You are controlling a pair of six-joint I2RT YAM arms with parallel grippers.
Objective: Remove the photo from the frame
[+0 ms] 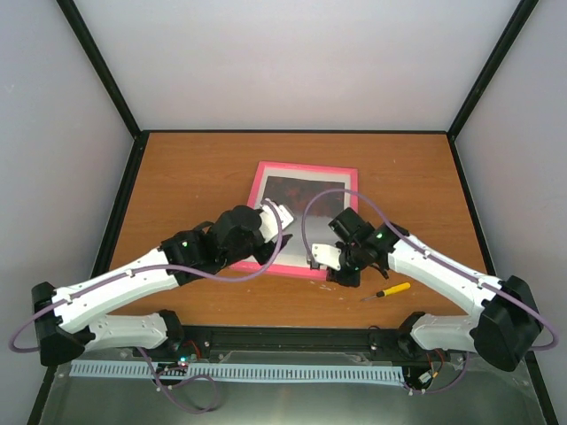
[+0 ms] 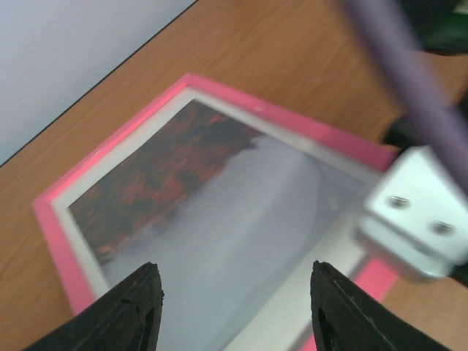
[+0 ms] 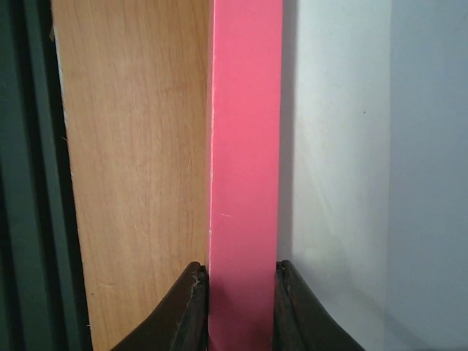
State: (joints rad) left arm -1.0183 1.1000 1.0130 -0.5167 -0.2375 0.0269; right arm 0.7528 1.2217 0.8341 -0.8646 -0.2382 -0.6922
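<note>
I see the photo [image 2: 212, 212] sitting inside the frame [image 3: 245, 146] on the table [image 1: 177, 177]. My right gripper [image 3: 241, 300] pinches its near pink edge. My left gripper [image 2: 234, 300] hovers above, fingers apart.

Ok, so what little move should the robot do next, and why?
Probably raise the right gripper a little more, tipping the frame up so it can be turned over. It is shut on the frame's pink border; the frame is face up, its near edge lifted off the table, photo showing, and the left gripper hangs open above it. The back is likely where it opens.
</note>
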